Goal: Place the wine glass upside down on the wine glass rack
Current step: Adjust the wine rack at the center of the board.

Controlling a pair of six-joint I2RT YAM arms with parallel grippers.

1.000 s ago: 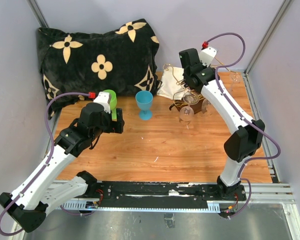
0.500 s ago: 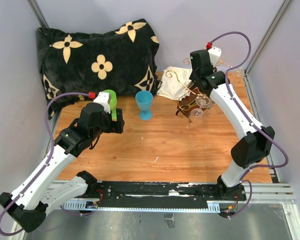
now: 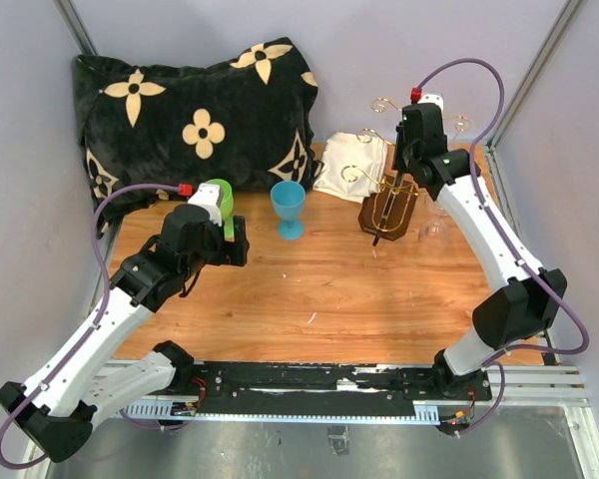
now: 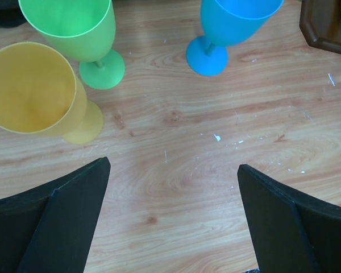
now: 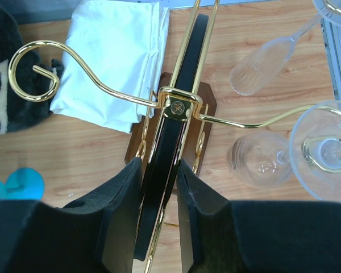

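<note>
The wine glass rack (image 3: pixel 387 212) stands at the back right on its dark wooden base. Its gold hooks curl out to both sides. My right gripper (image 3: pixel 405 182) is shut on the rack's black upright post (image 5: pixel 179 108), one pad on each side, seen from above in the right wrist view. Two clear wine glasses (image 5: pixel 260 164) (image 5: pixel 266 59) hang bowl-down from the right-hand hooks, feet uppermost. One shows faintly from above (image 3: pixel 434 226). My left gripper (image 3: pixel 234 240) is open and empty above the table, left of centre (image 4: pixel 173 165).
Blue (image 3: pixel 289 208), green (image 3: pixel 220 196) and yellow (image 4: pixel 34 91) plastic goblets stand upright at the back left. A folded white cloth (image 3: pixel 351 165) lies behind the rack, and a black flowered pillow (image 3: pixel 195 110) at the back. The table's right edge rail (image 3: pixel 509 215) is close to the rack.
My right arm has swung to the right with the rack in its grip. The rack has turned upright and the hanging glasses have moved from its front to its right side. The left arm is still.
</note>
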